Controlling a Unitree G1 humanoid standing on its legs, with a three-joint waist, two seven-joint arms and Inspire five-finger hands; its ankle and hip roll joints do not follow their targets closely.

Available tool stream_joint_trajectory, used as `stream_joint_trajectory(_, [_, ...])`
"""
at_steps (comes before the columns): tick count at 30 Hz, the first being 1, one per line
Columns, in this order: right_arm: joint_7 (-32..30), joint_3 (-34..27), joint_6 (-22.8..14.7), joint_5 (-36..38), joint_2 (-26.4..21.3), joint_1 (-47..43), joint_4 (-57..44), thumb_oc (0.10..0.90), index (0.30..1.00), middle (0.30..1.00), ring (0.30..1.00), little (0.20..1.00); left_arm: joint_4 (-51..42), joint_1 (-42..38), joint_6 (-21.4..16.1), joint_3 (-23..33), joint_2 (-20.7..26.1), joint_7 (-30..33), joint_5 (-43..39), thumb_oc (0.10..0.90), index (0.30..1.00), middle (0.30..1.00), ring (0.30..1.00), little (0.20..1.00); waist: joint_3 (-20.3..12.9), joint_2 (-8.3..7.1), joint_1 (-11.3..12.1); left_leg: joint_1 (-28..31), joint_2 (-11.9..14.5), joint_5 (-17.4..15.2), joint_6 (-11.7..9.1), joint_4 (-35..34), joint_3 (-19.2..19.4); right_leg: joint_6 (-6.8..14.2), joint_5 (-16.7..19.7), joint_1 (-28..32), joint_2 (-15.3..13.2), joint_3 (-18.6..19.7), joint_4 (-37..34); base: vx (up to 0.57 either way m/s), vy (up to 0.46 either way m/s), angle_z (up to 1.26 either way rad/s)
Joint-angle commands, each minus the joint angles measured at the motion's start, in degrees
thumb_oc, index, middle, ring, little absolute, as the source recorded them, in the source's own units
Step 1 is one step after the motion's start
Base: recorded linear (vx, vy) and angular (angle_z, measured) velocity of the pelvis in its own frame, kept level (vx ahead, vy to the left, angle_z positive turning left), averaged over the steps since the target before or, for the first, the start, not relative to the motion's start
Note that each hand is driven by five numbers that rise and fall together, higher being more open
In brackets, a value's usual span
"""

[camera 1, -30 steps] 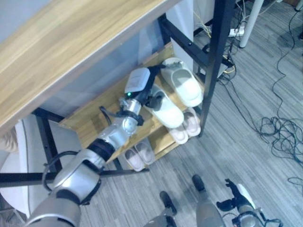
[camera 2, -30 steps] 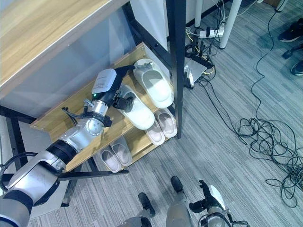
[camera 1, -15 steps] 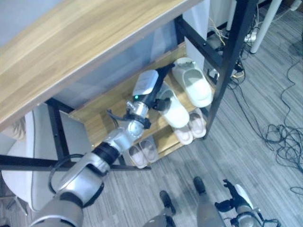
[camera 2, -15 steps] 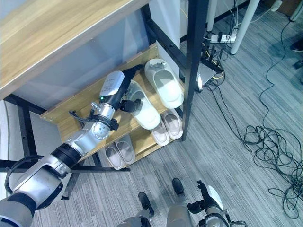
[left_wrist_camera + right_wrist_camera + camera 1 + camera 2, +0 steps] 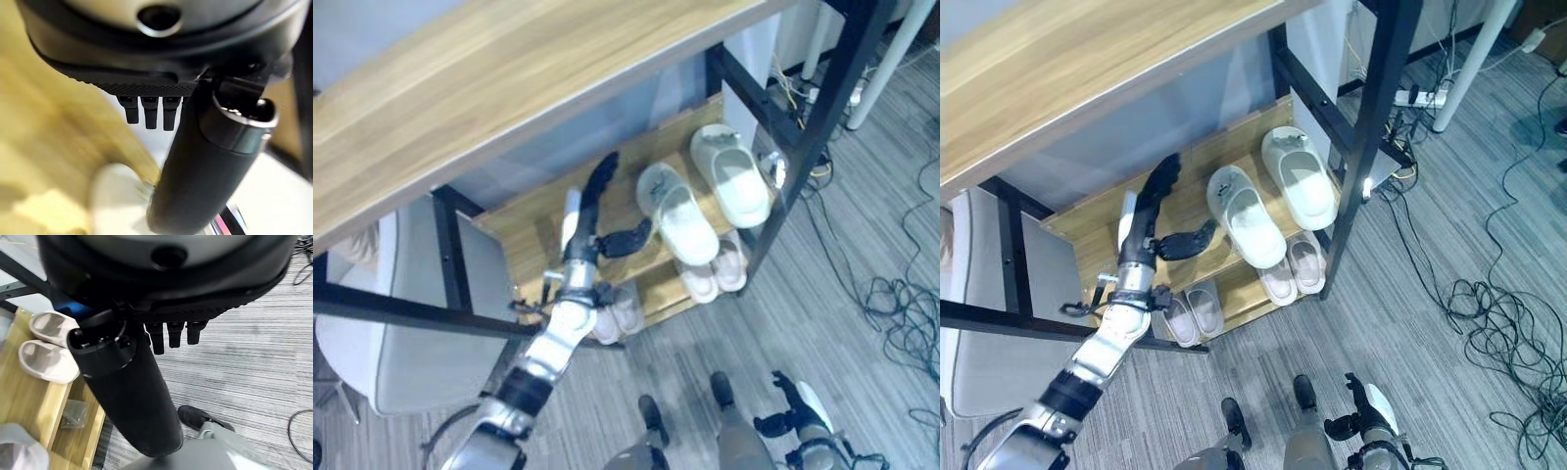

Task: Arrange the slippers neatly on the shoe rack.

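We see both white slippers (image 5: 1273, 201) side by side on the rack (image 5: 1195, 162), left hand (image 5: 1160, 211) fingers straight, holding nothing, so the task looks nearly done.

The black post (image 5: 1371, 137) at the frame's right crosses the shoe rack (image 5: 1097, 255), hiding its front corner. On the lower shelf, the beige slippers (image 5: 1295, 271) are partly tucked under the white slippers' (image 5: 1273, 201) shelf. In the left wrist view, a pale shape (image 5: 115, 200) is too blurred to identify.
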Motion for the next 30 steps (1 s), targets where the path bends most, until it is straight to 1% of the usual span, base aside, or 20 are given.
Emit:
stream_joint_trajectory(1, [-1.47, -1.17, -0.94, -1.75, -0.49, 2.48, -2.81, 0.8, 0.9, 0.9, 0.9, 0.9, -2.1, -4.95, -6.6, 2.6, -0.53, -1.13, -2.99, 0.8, 0.9, 0.9, 0.9, 0.9, -4.6, -3.25, 1.61, 3.29, 0.68, -3.37, -3.22, -0.42, -0.07, 3.64, -3.89, 0.04, -2.07, -3.27, -0.16, -0.02, -0.025, 0.07])
stream_joint_trajectory(4, [-1.3, -0.96, -0.4, -1.87, -0.22, 2.25, -2.72, 0.8, 0.9, 0.9, 0.9, 0.9, -1.58, -2.8, -6.05, 1.83, -2.12, -4.04, -7.81, 0.8, 0.9, 0.9, 0.9, 0.9, -4.85, -3.72, 2.21, 3.09, 0.81, -3.21, -3.12, -0.42, -0.58, 3.49, -3.95, 0.17, -2.03, -3.63, -0.16, -0.02, -0.023, 0.09])
stream_joint_trajectory(9, [-1.43, -0.62, -0.14, -1.99, -0.03, 2.25, -2.98, 0.8, 0.9, 0.9, 0.9, 0.9, 0.29, -2.73, -5.39, 0.42, -3.19, -5.21, -10.13, 0.8, 0.9, 0.9, 0.9, 0.9, -4.92, -3.95, 2.42, 2.68, 0.82, -2.98, -3.05, -0.42, -0.76, 3.32, -3.9, -0.11, -1.91, -3.89, -0.16, -0.02, -0.011, 0.08])
stream_joint_trajectory(23, [-2.51, -0.12, 0.32, -1.66, -0.01, 3.35, -3.22, 0.8, 0.9, 0.9, 0.9, 0.9, 4.11, -5.67, -4.21, -3.34, -5.05, -4.82, -9.49, 0.8, 0.9, 0.9, 0.9, 0.9, -4.71, -4.18, 2.16, 0.85, 0.77, -2.77, -2.79, -0.42, -0.28, 3.55, -3.18, -2.73, -2.02, -3.07, -0.16, 0.0, 0.002, -0.02])
stream_joint_trajectory(26, [-2.63, 0.01, 0.41, -1.34, -0.07, 3.34, -3.33, 0.8, 0.9, 0.9, 0.9, 0.9, 4.9, -6.27, -3.95, -4.98, -5.87, -5.05, -9.07, 0.8, 0.9, 0.9, 0.9, 0.9, -4.31, -4.31, 1.95, 0.76, 0.73, -2.73, -2.77, -0.42, -0.07, 3.57, -3.11, -3.1, -2.1, -2.8, -0.16, 0.0, 0.001, -0.08])
stream_joint_trajectory(30, [-2.78, -0.04, 0.47, -1.21, -0.28, 3.5, -3.89, 0.8, 0.9, 0.9, 0.9, 0.9, 5.16, -7.01, -3.79, -5.71, -6.22, -4.98, -9.1, 0.8, 0.9, 0.9, 0.9, 0.9, -3.98, -4.17, 1.73, 0.51, 0.67, -2.68, -2.79, -0.42, 0.1, 3.55, -3.01, -3.54, -2.16, -2.75, -0.16, 0.0, 0.0, -0.01])
